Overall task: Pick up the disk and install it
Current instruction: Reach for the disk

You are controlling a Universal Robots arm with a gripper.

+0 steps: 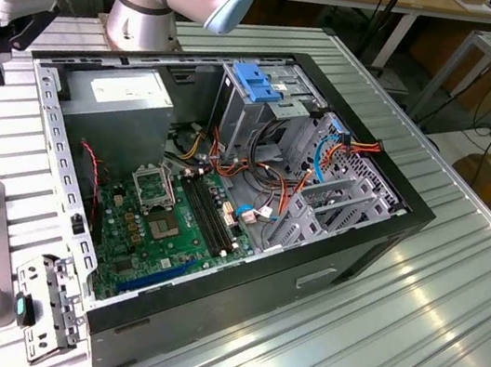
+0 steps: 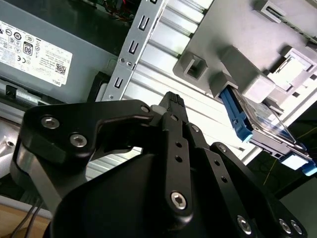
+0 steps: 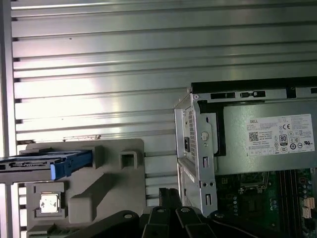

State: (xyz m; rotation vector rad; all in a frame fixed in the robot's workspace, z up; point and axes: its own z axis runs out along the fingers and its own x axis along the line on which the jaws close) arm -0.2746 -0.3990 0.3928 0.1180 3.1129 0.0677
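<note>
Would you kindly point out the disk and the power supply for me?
disk [image 2: 262, 123], second wrist view, on its glossy top face.
power supply [image 3: 267, 159], first wrist view, on its grey face below the label.

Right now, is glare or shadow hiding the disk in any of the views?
In the first wrist view the disk is clear, with glare sitting on the ribbed table; in the second wrist view the ribbed table beside the disk is blown out white, yet its outline reads well; in the exterior view bright streaks cross the ribbed table, the computer case evenly lit.
</note>
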